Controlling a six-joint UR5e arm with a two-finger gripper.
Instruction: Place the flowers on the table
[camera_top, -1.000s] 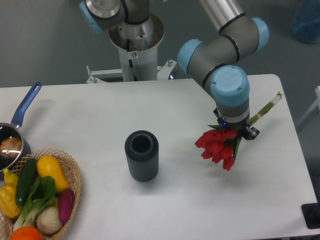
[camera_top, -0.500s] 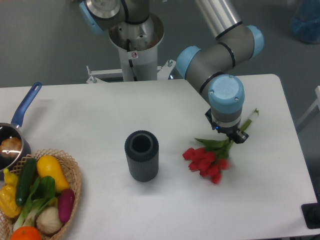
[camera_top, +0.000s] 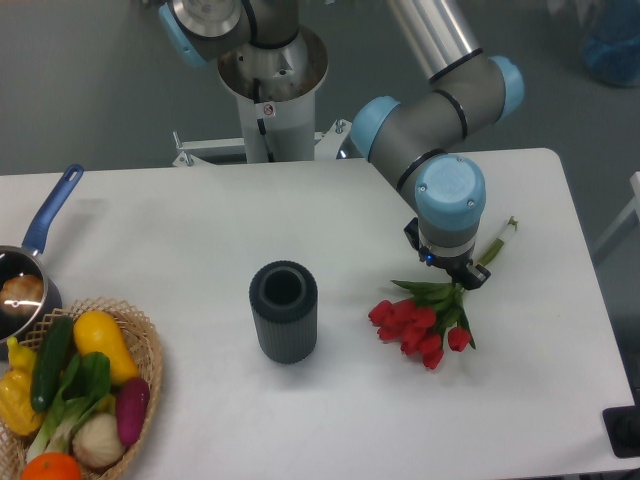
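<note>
Bunch of red tulip buds with green stems (camera_top: 420, 322) lies right of the dark ribbed cylinder vase (camera_top: 284, 311), apparently resting on the matte white surface (camera_top: 180, 230), so placing looks nearly done; letting go and retreat remain. Long axis diagonal: buds point toward vase side and front edge, stems up-right under the gripper (camera_top: 457, 272). Gripper opening hidden by wrist, cannot tell if it grips the stems

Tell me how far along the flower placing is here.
Nearly done: the flowers lie on the table, right of the empty vase. The gripper sits over the stems; its jaws are hidden, so release is unclear. Left: let go if needed, then retreat.
</note>
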